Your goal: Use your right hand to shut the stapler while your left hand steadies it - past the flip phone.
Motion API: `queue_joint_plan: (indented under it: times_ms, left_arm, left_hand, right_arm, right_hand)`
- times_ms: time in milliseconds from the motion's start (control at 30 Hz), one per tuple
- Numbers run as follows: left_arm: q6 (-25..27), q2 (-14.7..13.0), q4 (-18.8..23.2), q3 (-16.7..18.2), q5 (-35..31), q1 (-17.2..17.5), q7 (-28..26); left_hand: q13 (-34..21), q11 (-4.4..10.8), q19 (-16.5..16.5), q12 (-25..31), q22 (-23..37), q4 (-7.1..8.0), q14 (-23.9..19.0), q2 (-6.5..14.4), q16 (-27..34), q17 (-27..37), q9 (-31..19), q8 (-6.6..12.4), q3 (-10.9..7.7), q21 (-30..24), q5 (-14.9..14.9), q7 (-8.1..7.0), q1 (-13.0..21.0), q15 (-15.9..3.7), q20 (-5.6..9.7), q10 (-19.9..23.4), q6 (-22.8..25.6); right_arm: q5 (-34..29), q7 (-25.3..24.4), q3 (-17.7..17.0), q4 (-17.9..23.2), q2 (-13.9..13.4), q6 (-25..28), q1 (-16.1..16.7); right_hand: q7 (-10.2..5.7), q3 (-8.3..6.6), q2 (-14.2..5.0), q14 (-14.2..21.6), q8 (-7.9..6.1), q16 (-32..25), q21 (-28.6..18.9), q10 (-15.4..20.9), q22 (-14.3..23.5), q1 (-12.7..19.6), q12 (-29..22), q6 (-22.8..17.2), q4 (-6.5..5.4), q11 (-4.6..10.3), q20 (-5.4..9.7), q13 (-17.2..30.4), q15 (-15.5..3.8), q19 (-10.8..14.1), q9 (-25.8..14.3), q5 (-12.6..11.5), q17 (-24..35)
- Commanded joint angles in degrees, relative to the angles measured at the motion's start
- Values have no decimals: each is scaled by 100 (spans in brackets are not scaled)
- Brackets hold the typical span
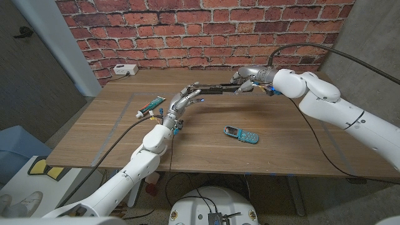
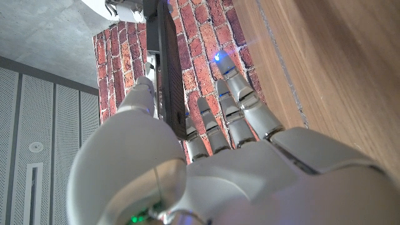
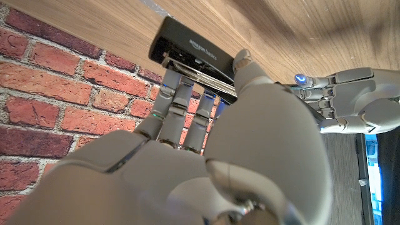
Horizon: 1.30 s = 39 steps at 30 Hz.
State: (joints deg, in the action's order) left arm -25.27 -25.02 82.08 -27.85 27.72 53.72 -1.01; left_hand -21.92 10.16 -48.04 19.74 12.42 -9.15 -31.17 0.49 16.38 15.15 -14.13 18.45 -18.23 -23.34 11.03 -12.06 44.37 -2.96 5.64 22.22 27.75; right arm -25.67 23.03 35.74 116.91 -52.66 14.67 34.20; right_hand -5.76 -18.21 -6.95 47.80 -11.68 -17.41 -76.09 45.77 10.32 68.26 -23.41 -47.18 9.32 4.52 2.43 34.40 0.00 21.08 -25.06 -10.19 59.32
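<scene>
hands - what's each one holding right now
Left hand: nothing yet; it is part open around one end of the long black stapler.
Right hand: grips the stapler's other end.

The left arm comes in from about 7 o'clock in the head view and reaches toward the table's middle, where the left hand (image 1: pixel 181 103) stands on its edge, fingers stretched toward 1 o'clock. In the left wrist view the left hand (image 2: pixel 206 156) has its fingers (image 2: pixel 234 106) extended and slightly apart, thumb set against a dark bar it has not yet gripped. The right arm enters from 4 o'clock, elbow raised, forearm running toward 10 o'clock. The right hand (image 1: pixel 250 78) sits raised above the table; in its wrist view the right hand (image 3: pixel 206 131) has its fingers (image 3: pixel 178 103) curled onto the bar's far end, thumb pressed over it.
</scene>
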Motion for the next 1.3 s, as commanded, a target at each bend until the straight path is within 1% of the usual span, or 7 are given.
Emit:
queue_joint_plan:
  times_ms: [33,300,467,800,867,1067,1300]
  left_arm:
    - [-1,-14,-83,-26,89,-40,164]
    - [-8,23,-168,-65,140,-58,254]
    - [-11,54,-181,-69,150,-55,235]
    - [106,111,-195,-92,292,-81,303]
    - [129,130,-202,-99,296,-86,284]
    - [120,180,-286,-106,403,-118,394]
    - [98,306,-427,-89,718,-121,640]
  left_hand:
    - [-66,13,-80,85,2,32,-184,42,50,-20,-51,103,-45,-74,25,14,81,-963,5,115,212]
    - [-135,37,-122,131,-3,40,-304,97,43,-49,-109,207,-91,-127,27,80,108,-977,-25,208,484]
    - [-236,113,-206,367,-14,-15,-682,218,126,-69,-189,263,-226,-220,74,111,311,-1010,19,820,627]
    - [-493,154,-322,747,0,-59,-1369,652,305,-20,-316,676,-572,-482,145,374,880,-1064,148,1941,1682]
    - [-515,107,-407,828,10,-37,-1762,730,338,-113,-289,713,-651,-618,128,395,921,-1037,205,2310,1879]
    - [-107,29,-568,792,29,-52,-2595,870,267,-393,-216,604,-961,-966,93,506,1077,-1040,183,3253,1935]
    - [-8,131,-384,737,51,-82,-2789,954,263,-381,-193,527,-1111,-1012,93,494,1236,-1075,175,3380,1893]
  right_arm:
    - [-140,96,108,-57,82,9,-82]
    - [-136,122,100,-75,85,-4,-80]
    - [-112,129,87,-98,84,-25,-76]
    - [-142,116,77,-84,67,-47,-56]
    - [-150,136,80,-78,63,-43,-60]
    - [-154,166,79,-69,64,-24,-58]
    - [-167,187,80,-53,57,-26,-55]
  right_hand:
    - [-221,-457,-78,648,-34,-19,-33,471,9,-11,-36,-297,-11,440,810,5,-1359,47,-26,-33,22]
    - [-218,-467,-75,652,-32,-7,-38,469,8,-14,-38,-294,-10,443,812,22,-1359,45,-21,-32,28]
    - [-225,-471,-79,668,-27,-8,-40,466,8,-17,-35,-284,-12,451,813,26,-1359,44,-18,-31,32]
    - [-234,-479,-71,674,-22,-3,-46,476,8,-18,-26,-273,-8,446,813,18,-1358,42,-12,-31,46]
    - [-234,-481,-71,673,-22,-1,-46,472,8,-19,-25,-273,-9,446,813,19,-1358,41,-11,-32,47]
    - [-230,-485,-75,678,-22,10,-50,476,8,-26,-22,-272,-13,442,812,20,-1359,41,-5,-32,41]
    - [-228,-490,-77,690,-25,19,-55,488,8,-29,-23,-282,-14,437,814,23,-1359,40,0,-32,36]
